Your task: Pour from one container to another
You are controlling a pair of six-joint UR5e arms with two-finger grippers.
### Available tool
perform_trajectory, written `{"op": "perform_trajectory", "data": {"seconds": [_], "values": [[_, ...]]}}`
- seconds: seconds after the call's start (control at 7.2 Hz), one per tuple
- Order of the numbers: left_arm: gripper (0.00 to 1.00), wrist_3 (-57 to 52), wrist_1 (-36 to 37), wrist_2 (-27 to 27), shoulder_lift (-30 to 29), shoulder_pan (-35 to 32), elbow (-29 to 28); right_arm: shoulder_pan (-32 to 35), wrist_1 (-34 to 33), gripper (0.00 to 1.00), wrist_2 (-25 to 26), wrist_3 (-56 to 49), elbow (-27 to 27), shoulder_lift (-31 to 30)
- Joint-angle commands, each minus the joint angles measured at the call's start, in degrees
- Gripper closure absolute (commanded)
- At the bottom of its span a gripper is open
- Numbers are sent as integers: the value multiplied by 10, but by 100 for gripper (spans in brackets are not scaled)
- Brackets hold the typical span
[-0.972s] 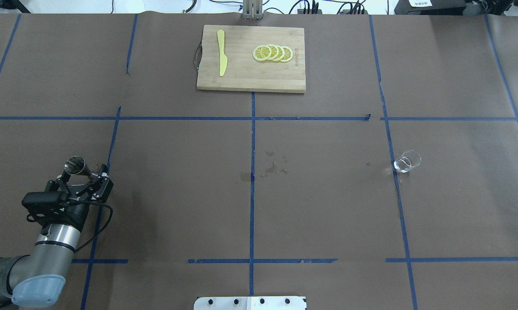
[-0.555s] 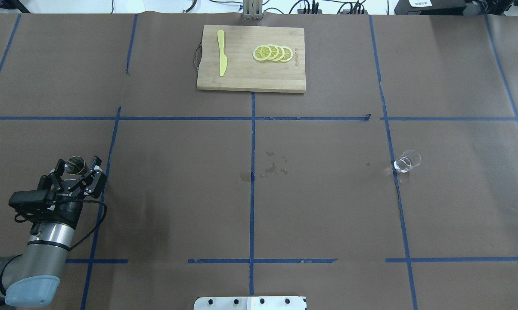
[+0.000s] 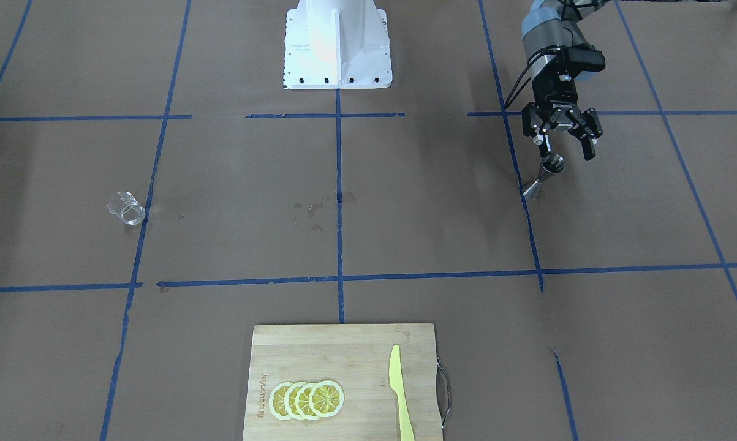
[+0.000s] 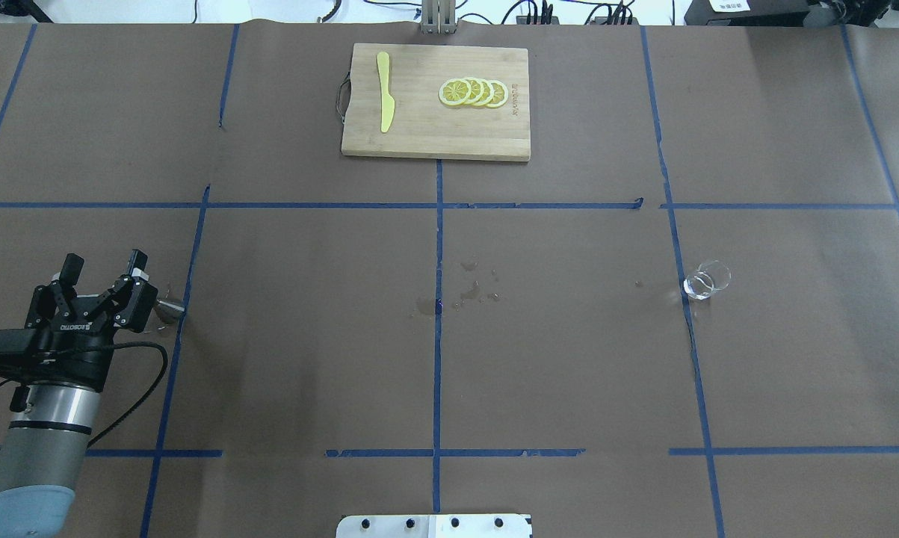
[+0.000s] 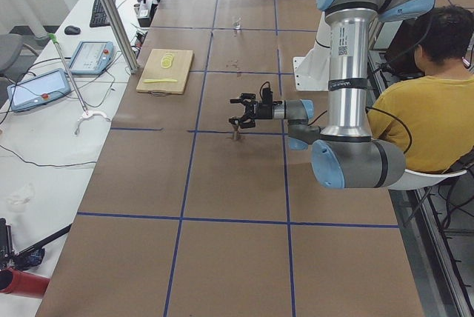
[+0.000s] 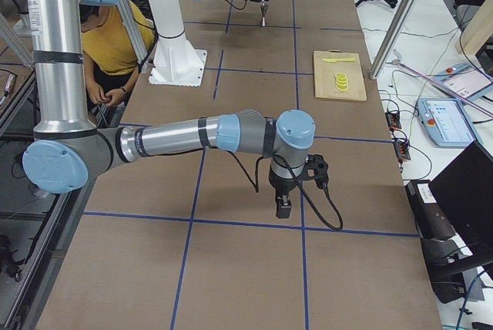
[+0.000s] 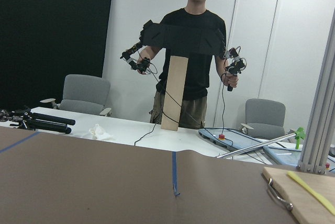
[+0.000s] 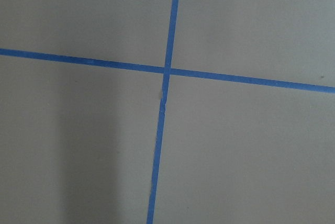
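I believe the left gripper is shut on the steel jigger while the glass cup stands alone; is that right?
Not quite: the left gripper is open and the steel jigger stands free of it, as the exterior front-facing view shows. The glass cup does stand alone.

We've got brown paper (image 4: 307, 336) over the whole table, taped into a grid with blue tape (image 4: 438, 359). At the far edge, about the middle, sits a wooden cutting board (image 4: 419, 127) with a metal handle (image 4: 342, 99) on its left end. A yellow knife (image 4: 384, 91) lies on its left part, and a fanned row of lemon slices (image 4: 473, 93) sits to the right of it. Near the table's centre we can see a few wet spots (image 4: 473, 290). A person in a yellow shirt (image 5: 426, 117) sits off the near side.
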State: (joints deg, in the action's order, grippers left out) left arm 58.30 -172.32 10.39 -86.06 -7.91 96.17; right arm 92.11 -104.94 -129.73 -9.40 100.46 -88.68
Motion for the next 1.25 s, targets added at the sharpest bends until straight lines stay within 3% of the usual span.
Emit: {"op": "perform_trajectory", "data": {"seconds": [0.0, 0.14, 0.28, 0.42, 0.69, 0.83, 1.11], "values": [[0, -300, -240, 9, -1, 0, 9, 0, 1, 0, 1, 0, -1, 0], [0, -324, -254, 63, 4, -7, 16, 0, 1, 0, 0, 0, -1, 1], [0, -325, -254, 91, 18, -13, 23, 0, 1, 0, 1, 0, -1, 1], [0, -326, -235, 93, 15, -13, 71, 0, 0, 0, 1, 0, -1, 2], [0, -326, -132, 92, 0, -14, 108, 0, 1, 0, 1, 1, -1, 1], [0, -334, -23, 92, -50, -23, 122, 0, 1, 0, 1, 0, -1, 1], [0, -387, 106, 95, -148, -29, 139, 0, 0, 0, 1, 0, -2, 1]]}}
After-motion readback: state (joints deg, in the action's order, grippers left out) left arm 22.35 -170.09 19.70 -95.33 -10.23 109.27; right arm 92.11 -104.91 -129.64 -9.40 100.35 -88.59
